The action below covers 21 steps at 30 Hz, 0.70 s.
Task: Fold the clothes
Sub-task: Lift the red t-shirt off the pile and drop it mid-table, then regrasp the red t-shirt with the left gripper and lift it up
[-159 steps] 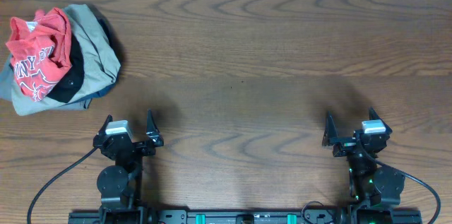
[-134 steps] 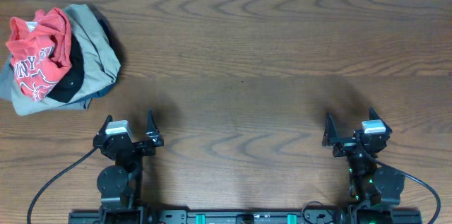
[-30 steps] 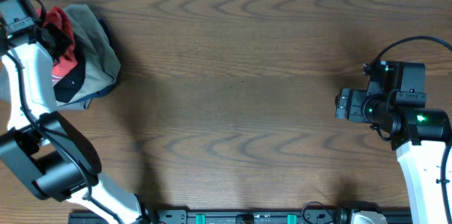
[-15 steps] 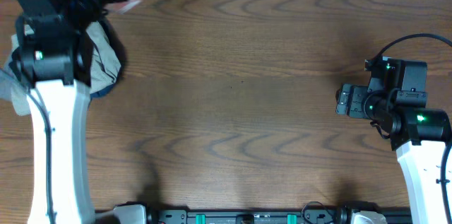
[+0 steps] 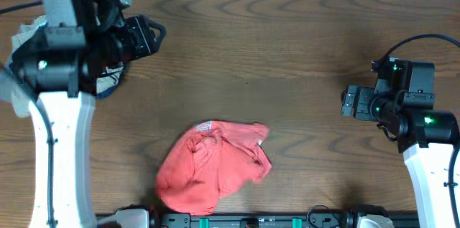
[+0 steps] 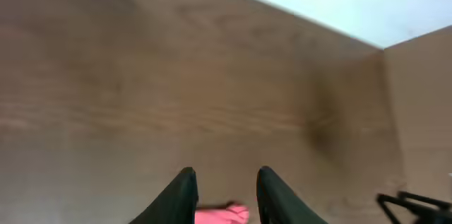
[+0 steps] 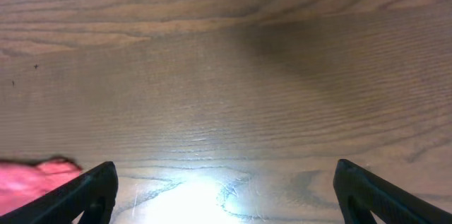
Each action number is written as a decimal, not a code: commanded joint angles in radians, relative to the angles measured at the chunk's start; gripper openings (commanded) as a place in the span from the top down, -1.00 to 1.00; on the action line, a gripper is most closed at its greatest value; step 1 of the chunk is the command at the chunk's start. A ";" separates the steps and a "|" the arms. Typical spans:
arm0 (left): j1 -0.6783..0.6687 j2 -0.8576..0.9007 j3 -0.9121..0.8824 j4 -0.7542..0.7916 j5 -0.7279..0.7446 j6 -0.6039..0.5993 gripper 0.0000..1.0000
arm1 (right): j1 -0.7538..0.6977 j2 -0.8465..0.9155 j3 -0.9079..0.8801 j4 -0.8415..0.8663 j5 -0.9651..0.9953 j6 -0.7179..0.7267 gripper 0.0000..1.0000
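A red shirt (image 5: pixel 213 165) lies crumpled on the wooden table near the front edge, left of centre. My left gripper (image 5: pixel 154 34) hangs high over the back left of the table, well apart from the shirt. In the left wrist view the left gripper (image 6: pixel 226 174) has its fingers a little apart with nothing between them, and a bit of the red shirt (image 6: pixel 220 215) shows far below. My right gripper (image 5: pixel 345 103) hovers at the right, jaws wide open and empty. The right gripper (image 7: pixel 224 167) sees the shirt's edge (image 7: pixel 28 178) at far left.
The pile of other clothes (image 5: pixel 108 80) sits at the back left corner, mostly hidden under my left arm. The table's back edge meets a pale wall. The arm bases stand along the front edge.
The red shirt left the pile in my left gripper, swung up over the back edge, and now lies loose at the table's front. The left jaws have parted. The right arm stayed put.
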 commanded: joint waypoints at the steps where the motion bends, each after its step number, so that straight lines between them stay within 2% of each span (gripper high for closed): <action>1: 0.005 0.035 -0.006 -0.015 -0.019 0.032 0.39 | 0.017 0.001 0.016 -0.002 0.006 0.002 -0.92; 5: -0.005 0.061 -0.006 -0.119 -0.018 0.090 -0.25 | 0.017 0.001 0.016 -0.011 0.006 0.002 -0.96; 8: -0.044 0.078 -0.006 -0.248 -0.019 0.172 -0.50 | 0.017 0.001 0.016 -0.014 0.006 0.001 -0.97; 12: -0.126 0.111 -0.009 -0.377 -0.027 0.268 -0.63 | 0.017 0.007 0.016 -0.011 0.006 0.002 -0.97; 15: -0.194 0.140 -0.032 -0.420 -0.081 0.284 -0.66 | 0.017 0.015 0.016 -0.014 0.006 0.002 -0.97; 21: -0.319 0.195 -0.146 -0.324 -0.101 0.291 -0.73 | 0.017 0.019 0.016 -0.018 0.006 0.002 -0.96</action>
